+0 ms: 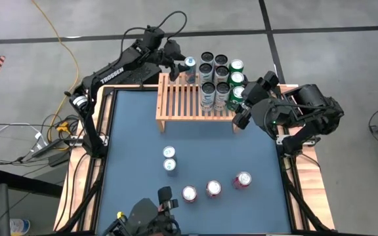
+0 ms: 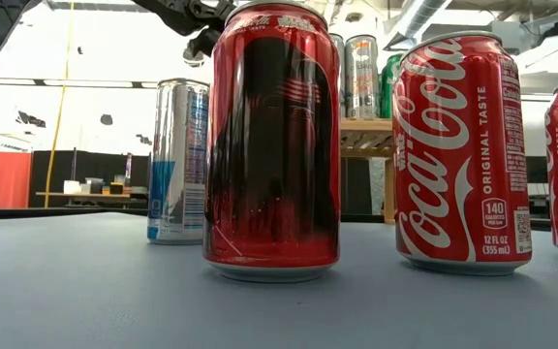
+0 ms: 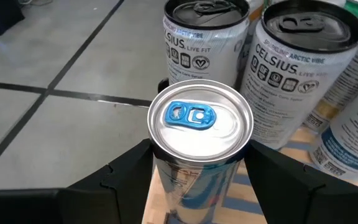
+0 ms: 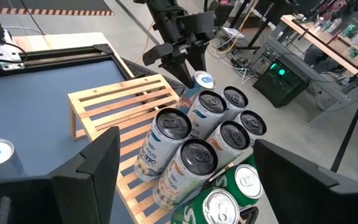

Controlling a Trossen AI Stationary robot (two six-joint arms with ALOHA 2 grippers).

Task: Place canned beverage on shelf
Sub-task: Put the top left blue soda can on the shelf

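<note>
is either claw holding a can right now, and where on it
The left claw grips the blue-tabbed silver can by its sides just below the rim, over the shelf. The right claw is open and holds nothing.

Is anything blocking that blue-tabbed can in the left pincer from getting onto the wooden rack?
Nothing visible blocks it. The left pincer grips the blue-tabbed can already over the shelf, at its far edge beside the cluster of Celsius cans. The slats around it look bare.
</note>
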